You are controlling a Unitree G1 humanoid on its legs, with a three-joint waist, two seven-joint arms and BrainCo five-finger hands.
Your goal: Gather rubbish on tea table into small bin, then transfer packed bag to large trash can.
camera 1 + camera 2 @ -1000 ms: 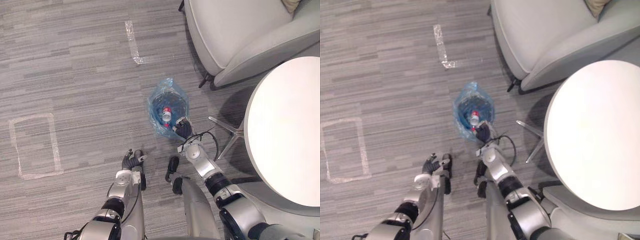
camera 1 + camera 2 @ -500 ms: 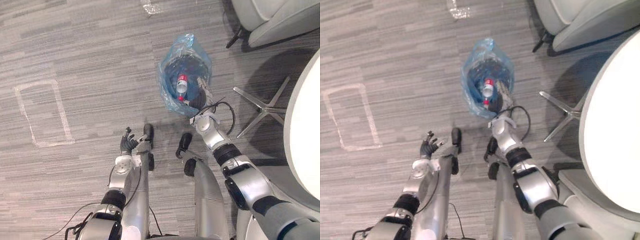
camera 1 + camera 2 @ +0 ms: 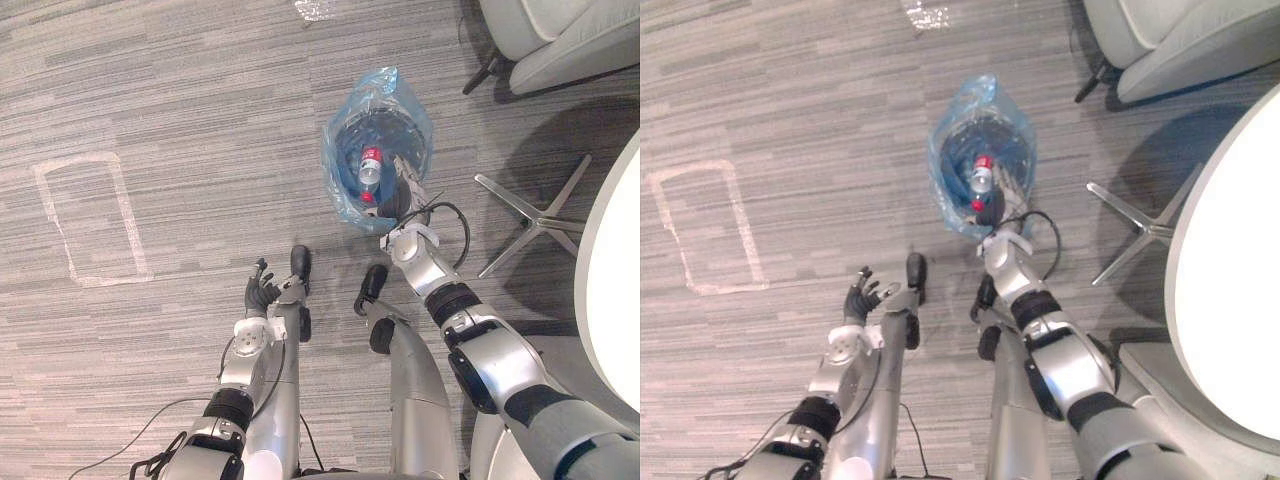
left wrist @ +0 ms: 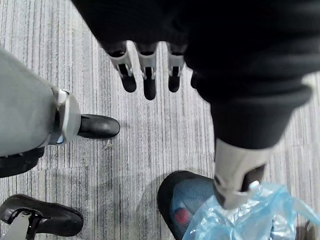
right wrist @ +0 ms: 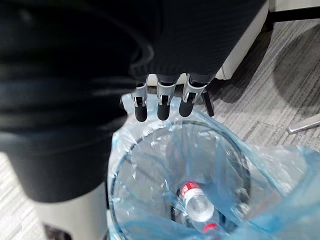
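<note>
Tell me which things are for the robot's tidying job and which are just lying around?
For the job:
small dark bin lined with a blue plastic bag
clear plastic bottle with a red cap, inside it
right hand, open over the bin
left hand, open

Just lying about:
grey armchair
round white table
white tape rectangle
silver star-shaped base
</note>
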